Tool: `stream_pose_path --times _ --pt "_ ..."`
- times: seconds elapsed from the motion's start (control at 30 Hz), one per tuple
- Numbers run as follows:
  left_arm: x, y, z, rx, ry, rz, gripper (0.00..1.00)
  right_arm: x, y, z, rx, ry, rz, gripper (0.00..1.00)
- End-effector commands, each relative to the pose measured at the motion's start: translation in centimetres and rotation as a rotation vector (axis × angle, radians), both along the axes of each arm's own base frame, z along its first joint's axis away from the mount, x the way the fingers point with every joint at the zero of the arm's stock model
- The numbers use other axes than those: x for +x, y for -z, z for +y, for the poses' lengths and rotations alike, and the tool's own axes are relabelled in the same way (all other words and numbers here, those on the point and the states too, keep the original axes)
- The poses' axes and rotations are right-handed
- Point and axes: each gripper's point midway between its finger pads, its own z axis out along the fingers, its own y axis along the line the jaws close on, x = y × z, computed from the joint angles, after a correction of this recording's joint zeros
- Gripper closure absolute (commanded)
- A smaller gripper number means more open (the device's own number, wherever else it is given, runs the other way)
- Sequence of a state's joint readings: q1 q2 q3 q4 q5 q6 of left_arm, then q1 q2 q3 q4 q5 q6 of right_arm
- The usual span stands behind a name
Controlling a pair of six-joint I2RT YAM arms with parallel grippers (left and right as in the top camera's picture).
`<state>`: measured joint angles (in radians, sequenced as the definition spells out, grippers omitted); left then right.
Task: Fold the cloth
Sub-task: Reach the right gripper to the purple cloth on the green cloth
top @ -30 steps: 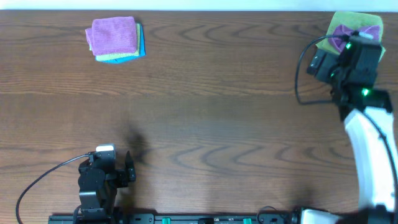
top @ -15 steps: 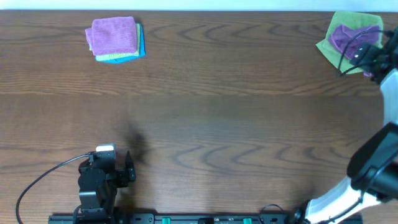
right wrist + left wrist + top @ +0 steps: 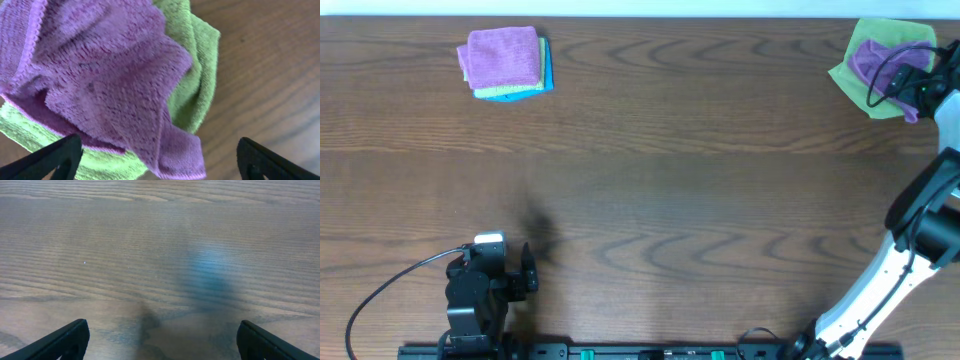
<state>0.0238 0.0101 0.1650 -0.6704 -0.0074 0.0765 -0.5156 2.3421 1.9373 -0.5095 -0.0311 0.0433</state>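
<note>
Purple cloth (image 3: 100, 75) being left crumpled on green cloth (image 3: 200, 65), far right corner of desk (image 3: 670, 150). Right claw (image 3: 160, 159) being held wide open just above it, nothing grasped, likely ready for pinching edge. Left claw (image 3: 160, 340) being kept open, empty, low over desk, out of way.

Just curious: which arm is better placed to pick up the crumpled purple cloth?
The right. The open right gripper hangs close over the purple cloth on the green cloth; the left gripper is far across the table.
</note>
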Motion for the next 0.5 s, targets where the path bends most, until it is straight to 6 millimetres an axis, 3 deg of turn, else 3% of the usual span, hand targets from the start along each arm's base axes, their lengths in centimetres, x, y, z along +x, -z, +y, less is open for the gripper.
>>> stream_pose_path --times 0.0,0.13,0.17,0.2,0.27,0.4,0.47 --pt "-0.3 0.5 0.2 0.01 -0.008 0.018 0.05 1.6 -0.9 0.3 0.011 -0.045 -0.057 0.05" --pt "-0.3 0.5 0.2 0.011 -0.008 0.018 0.05 2.3 -0.1 1.1 0.048 -0.081 -0.076 0.18" --pt "-0.3 0.5 0.2 0.011 -0.008 0.018 0.05 2.4 0.1 1.5 0.067 -0.096 -0.08 0.34" --pt "-0.3 0.5 0.2 0.01 -0.008 0.018 0.05 2.5 0.3 1.8 0.081 -0.101 -0.082 0.43" --pt "-0.3 0.5 0.2 0.011 -0.008 0.018 0.05 2.5 1.0 2.3 0.105 -0.106 -0.075 0.49" --pt "-0.3 0.5 0.2 0.01 -0.008 0.018 0.05 2.1 2.8 2.9 0.135 -0.103 -0.034 0.46" --pt "-0.3 0.5 0.2 0.01 -0.008 0.018 0.05 1.9 3.5 3.2 0.146 -0.104 -0.015 0.32"
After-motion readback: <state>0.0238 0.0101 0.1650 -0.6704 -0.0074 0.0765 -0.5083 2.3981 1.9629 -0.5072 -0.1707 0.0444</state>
